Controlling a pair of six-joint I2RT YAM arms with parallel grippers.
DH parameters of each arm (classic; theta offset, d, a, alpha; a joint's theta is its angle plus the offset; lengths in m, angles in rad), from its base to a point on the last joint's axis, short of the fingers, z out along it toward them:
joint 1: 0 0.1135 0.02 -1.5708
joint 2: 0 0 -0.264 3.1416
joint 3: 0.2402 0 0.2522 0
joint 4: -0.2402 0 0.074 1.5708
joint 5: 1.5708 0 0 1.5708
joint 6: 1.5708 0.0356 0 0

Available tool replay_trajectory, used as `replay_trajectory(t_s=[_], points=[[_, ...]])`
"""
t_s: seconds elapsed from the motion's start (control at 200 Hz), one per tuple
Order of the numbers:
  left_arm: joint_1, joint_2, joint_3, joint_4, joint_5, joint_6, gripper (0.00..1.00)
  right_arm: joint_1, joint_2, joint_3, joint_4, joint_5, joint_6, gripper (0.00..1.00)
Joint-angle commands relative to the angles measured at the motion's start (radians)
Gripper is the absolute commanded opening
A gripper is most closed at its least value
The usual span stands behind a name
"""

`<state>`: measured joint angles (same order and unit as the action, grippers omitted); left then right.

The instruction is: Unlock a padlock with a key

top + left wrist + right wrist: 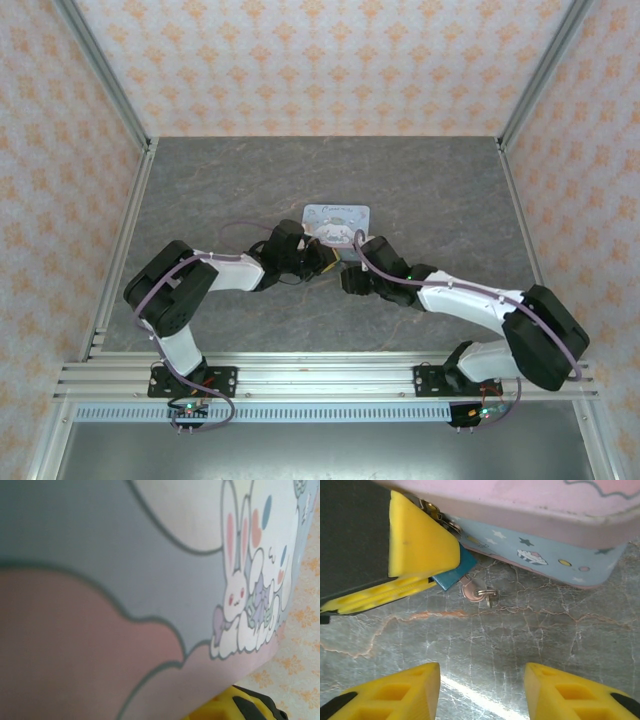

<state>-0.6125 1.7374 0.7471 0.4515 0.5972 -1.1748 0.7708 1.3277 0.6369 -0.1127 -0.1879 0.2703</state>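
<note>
In the right wrist view, a corner of the teal-blue padlock (448, 576) pokes out between the yellow fingers (420, 540) of my left gripper (322, 260), which is shut on it in front of the cartoon box (540, 535). The key (471, 591) sticks out of the padlock's lower end, a small ring with a metal tab (489, 595) hanging from its round head. The padlock's shackle is mostly hidden behind the finger. My right gripper (482, 680) stands open a short way before the key, nothing between its fingers (395, 692). It also appears in the top view, the right gripper (350, 275).
The pastel pink-and-blue box (337, 222) lies mid-table just behind both grippers, and its printed lid (150, 580) is close up in the left wrist view with a yellow fingertip (240, 707) below. Grey marbled tabletop (250, 180) spreads around, bounded by metal frame rails.
</note>
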Motion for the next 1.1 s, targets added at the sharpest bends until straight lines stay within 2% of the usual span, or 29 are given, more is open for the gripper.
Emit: replay_trajectory(t_s=[0.0, 0.23, 0.676, 1.091], points=[[0.006, -0.039, 0.038, -0.044, 0.061, 0.023, 0.00, 0.011, 0.024, 0.037, -0.001, 0.062, -0.080, 0.48], [0.007, -0.041, 0.052, -0.059, 0.079, 0.026, 0.00, 0.012, 0.087, 0.077, 0.015, 0.077, -0.109, 0.48], [0.007, -0.049, 0.055, -0.074, 0.093, 0.030, 0.00, 0.012, 0.189, 0.151, 0.027, 0.120, -0.117, 0.42], [0.006, -0.044, 0.040, -0.068, 0.098, 0.033, 0.00, 0.012, 0.214, 0.194, 0.038, 0.137, -0.094, 0.23]])
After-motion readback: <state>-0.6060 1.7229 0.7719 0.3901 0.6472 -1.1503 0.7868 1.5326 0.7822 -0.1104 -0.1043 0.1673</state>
